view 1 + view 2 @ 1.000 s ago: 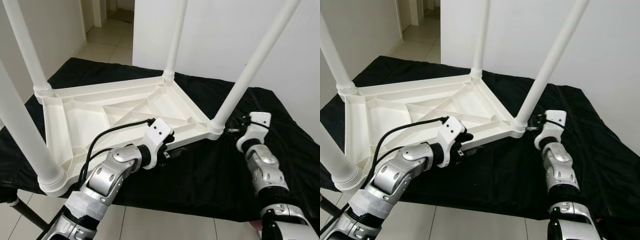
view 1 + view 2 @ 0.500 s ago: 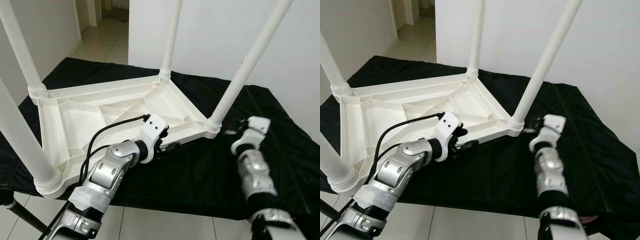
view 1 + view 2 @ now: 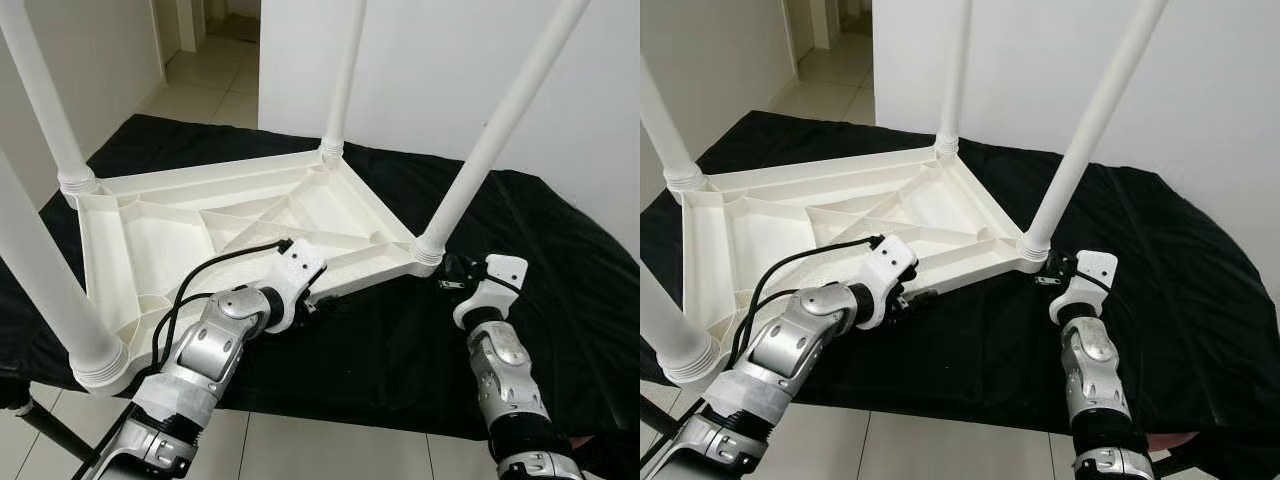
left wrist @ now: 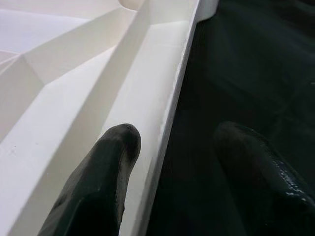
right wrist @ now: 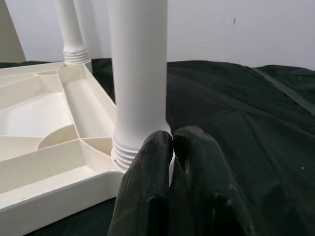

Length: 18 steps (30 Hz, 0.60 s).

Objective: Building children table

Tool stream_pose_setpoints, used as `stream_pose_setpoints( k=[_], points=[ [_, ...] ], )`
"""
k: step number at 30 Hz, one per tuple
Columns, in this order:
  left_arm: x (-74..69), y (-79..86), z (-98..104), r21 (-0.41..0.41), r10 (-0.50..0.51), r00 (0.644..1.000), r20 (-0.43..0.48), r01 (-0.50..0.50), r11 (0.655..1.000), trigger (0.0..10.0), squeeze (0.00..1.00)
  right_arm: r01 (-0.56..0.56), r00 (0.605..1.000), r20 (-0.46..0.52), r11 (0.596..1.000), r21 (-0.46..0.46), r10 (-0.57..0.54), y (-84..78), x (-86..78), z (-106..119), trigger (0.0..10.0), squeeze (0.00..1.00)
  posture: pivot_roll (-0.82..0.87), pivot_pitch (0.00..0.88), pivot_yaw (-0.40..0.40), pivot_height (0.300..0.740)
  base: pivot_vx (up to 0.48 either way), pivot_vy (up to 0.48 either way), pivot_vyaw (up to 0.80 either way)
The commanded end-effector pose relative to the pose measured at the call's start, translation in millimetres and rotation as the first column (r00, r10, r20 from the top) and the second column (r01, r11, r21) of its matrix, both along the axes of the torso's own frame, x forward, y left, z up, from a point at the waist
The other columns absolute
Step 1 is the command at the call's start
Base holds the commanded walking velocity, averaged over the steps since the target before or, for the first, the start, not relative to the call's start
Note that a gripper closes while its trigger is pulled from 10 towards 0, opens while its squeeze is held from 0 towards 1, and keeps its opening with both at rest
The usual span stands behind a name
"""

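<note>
A white plastic children's table (image 3: 200,230) lies upside down on a black cloth, its legs pointing up. My left gripper (image 3: 322,304) is at the table's near rim (image 4: 167,113), open and straddling it. One finger (image 4: 98,182) rests on the inner side, the other finger (image 4: 256,167) hangs over the cloth outside. My right gripper (image 3: 447,276) sits just right of the base of the near-right leg (image 3: 490,150). Its fingertips (image 5: 162,147) are pressed together with nothing between them, pointing at the leg's threaded collar (image 5: 125,150).
The black cloth (image 3: 560,260) covers a low surface that ends just in front of me, with tiled floor (image 3: 330,440) below. White walls stand close behind and to the left, and a doorway (image 3: 210,40) opens at the back left. The tall legs rise beyond and to the left of my right arm.
My right gripper has come back in to the near-right leg's base after drifting away. My left gripper has slid a little left along the near rim.
</note>
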<state>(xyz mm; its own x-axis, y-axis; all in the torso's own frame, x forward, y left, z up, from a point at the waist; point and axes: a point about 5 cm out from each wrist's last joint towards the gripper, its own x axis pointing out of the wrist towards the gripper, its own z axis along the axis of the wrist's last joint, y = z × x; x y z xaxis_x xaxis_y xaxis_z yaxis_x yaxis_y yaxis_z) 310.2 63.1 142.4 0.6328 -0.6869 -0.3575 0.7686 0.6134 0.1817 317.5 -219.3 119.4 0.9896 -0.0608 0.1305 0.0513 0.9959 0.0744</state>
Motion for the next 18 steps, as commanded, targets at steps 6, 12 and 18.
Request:
stream_pose_setpoints(
  k=[6, 12, 18],
  points=[
    [6.2, 15.3, -15.7, 0.127, 0.183, 0.983, 0.010, -0.183, 0.975, 10.0, 0.00, 0.026, 1.000, -0.012, 1.000, 0.003, -0.026, -8.0, -3.6, 1.1, 10.0, 0.00, -0.02, 0.000, -0.083, 0.740, 0.000, 0.000, 0.00],
    [6.8, 20.7, -20.4, 0.178, 0.200, 0.980, 0.006, -0.198, 0.964, 10.0, 0.00, 0.019, 1.000, -0.011, 1.000, 0.003, -0.019, -6.4, -2.6, 2.8, 10.0, 0.00, -0.02, 0.000, -0.083, 0.740, 0.000, 0.000, 0.00],
    [8.1, 23.5, -20.4, 0.189, 0.207, 0.978, 0.013, -0.206, 0.960, 7.5, 0.00, 0.019, 1.000, -0.010, 1.000, 0.001, -0.019, -6.9, -1.9, 3.8, 10.0, 0.00, -0.02, 0.000, -0.080, 0.740, 0.000, 0.000, 0.00]
  ],
)
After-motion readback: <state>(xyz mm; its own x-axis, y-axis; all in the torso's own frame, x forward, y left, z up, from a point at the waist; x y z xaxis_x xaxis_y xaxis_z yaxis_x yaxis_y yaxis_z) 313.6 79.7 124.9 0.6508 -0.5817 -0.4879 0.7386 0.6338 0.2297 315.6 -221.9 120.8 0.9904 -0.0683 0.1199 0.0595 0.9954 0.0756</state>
